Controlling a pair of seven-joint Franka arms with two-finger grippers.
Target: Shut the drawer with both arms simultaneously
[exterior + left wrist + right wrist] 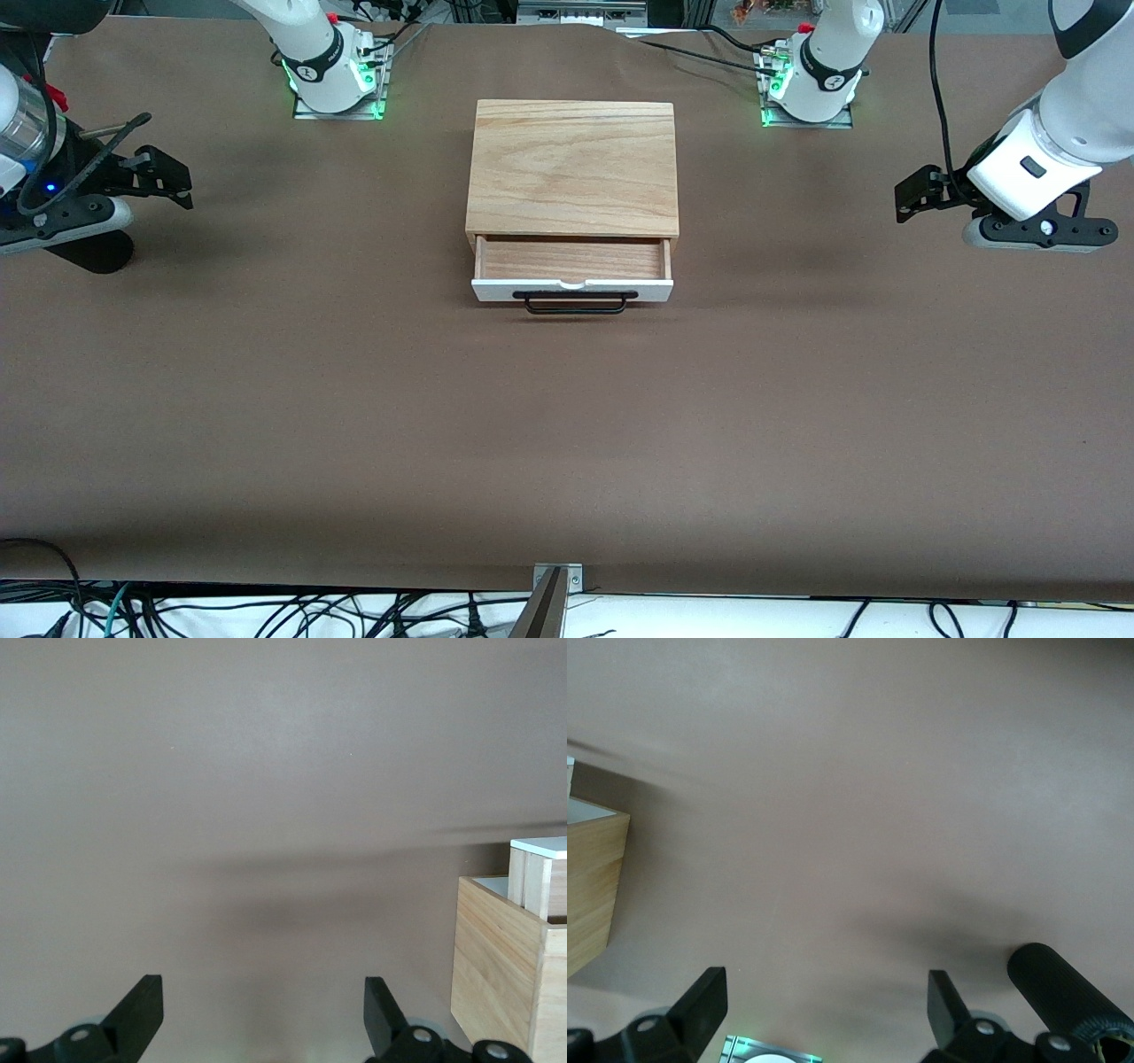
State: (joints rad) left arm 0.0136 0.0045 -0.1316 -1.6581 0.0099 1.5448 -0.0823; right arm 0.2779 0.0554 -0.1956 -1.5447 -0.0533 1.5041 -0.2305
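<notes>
A small oak-coloured box [573, 168] with plain, visible grain sits mid-table, toward the robots' bases. Its drawer [572, 270] is pulled partway out toward the front camera: a smooth white front panel, a thin black wire bar handle [576, 303], a light wood floor inside with nothing in it. The table [567, 443] is covered in matte brown sheeting, slightly rippled near the bases.

The left gripper [920, 190] hangs over bare table at the left arm's end, well apart from the box, its black fingers [142, 1010] spread wide and holding nothing. The right gripper [166, 177] hangs over the right arm's end, likewise wide open and empty, near a black ribbed cylinder [1065, 992]. No writing is legible on anything; green lights glow at both bases.
</notes>
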